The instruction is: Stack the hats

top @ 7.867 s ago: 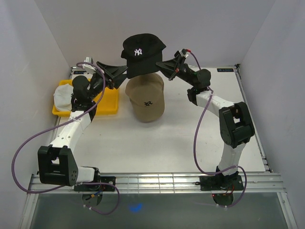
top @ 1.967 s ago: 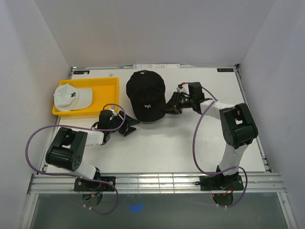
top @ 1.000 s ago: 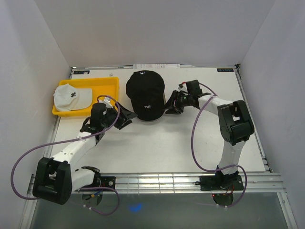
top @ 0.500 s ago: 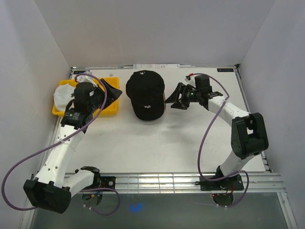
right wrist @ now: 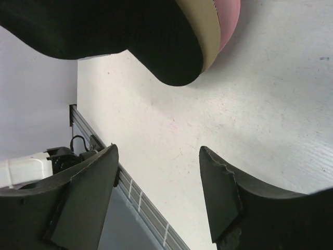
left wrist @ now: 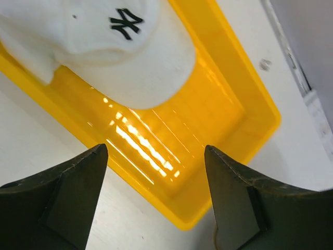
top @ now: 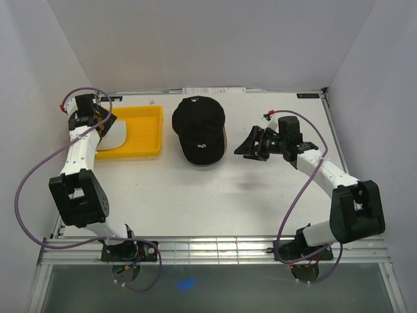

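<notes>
A black cap (top: 199,127) lies at the back middle of the table, its brim toward me. The right wrist view shows its brim (right wrist: 104,31) lying on a tan cap's edge (right wrist: 208,36), with a pink edge (right wrist: 230,21) under that. A white cap (left wrist: 104,47) with a dark logo lies in the yellow tray (left wrist: 223,125); from above the left arm covers most of the white cap (top: 112,138). My left gripper (left wrist: 156,156) hangs open over the tray's left end (top: 96,119). To the right of the black cap my right gripper (top: 251,145) stands open and empty (right wrist: 158,151).
The yellow tray (top: 140,127) sits at the back left, close to the left wall. White walls close in the table on three sides. A metal rail (top: 215,248) runs along the near edge. Purple cables loop from both arms.
My left arm has swung from beside the black cap out to the tray's left end, its jaws widening. The right gripper has let go of the black cap and drawn back to the right.
</notes>
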